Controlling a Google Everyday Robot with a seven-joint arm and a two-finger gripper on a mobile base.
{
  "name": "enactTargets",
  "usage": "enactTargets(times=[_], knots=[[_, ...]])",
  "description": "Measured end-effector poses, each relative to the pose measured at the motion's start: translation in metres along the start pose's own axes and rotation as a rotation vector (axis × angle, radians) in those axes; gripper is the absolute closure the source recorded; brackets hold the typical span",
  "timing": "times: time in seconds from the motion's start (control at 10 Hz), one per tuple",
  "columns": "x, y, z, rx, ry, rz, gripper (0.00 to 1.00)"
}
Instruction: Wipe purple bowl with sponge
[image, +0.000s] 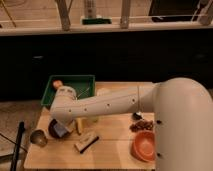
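The purple bowl (53, 130) sits near the table's left front and is partly covered by my arm. A light blue sponge (63, 131) lies in or over the bowl's mouth, right under my wrist. My gripper (64, 126) points down over the bowl at the sponge; the white wrist (64, 102) hides most of it. The white arm reaches across the table from the right.
A metallic grey cup (38, 137) stands left of the bowl. A tan block with a black side (86, 141) lies to its right. An orange bowl (145, 146) is front right, brown snacks (143, 125) behind it. A green tray (75, 84) holds an orange fruit (57, 84) at the back left.
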Motion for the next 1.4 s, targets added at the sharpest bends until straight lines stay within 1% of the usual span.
enactTargets(times=[0.2, 0.4, 0.7, 0.9, 1.0, 1.1, 1.2, 1.4], knots=[[0.013, -0.010, -0.002, -0.024, 0.018, -0.005, 1.00], [0.020, -0.022, -0.004, -0.038, 0.030, -0.020, 1.00], [0.010, -0.046, -0.001, -0.053, 0.032, -0.072, 1.00], [-0.005, -0.063, 0.004, -0.058, 0.029, -0.122, 1.00], [-0.013, -0.067, 0.006, -0.063, 0.027, -0.152, 1.00], [-0.018, -0.068, 0.007, -0.067, 0.023, -0.174, 1.00], [-0.030, -0.062, 0.008, -0.079, 0.009, -0.199, 1.00], [-0.040, -0.044, 0.007, -0.096, -0.003, -0.217, 1.00]])
